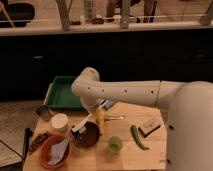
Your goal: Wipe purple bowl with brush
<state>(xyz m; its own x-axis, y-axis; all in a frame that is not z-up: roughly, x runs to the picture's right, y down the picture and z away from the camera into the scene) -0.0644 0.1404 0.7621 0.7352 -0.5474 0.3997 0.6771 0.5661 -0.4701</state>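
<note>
The purple bowl [90, 136] sits on the wooden table, left of the green cup [114, 144]. The brush [86, 122] has a slim white handle that slants down to the left. Its dark head rests at the bowl's left rim. My gripper [101, 106] hangs from the white arm just above and behind the bowl. It is shut on the upper end of the brush handle.
Also on the table: - An orange-brown bowl [47, 148] with a cloth in it, at the front left. - A small white bowl [59, 121]. - A metal cup [43, 112]. - A green tray [64, 95], behind these. - A bunch of dark red grapes, at the left edge. - A green pepper [137, 137] and a brown block [149, 127], on the right.
</note>
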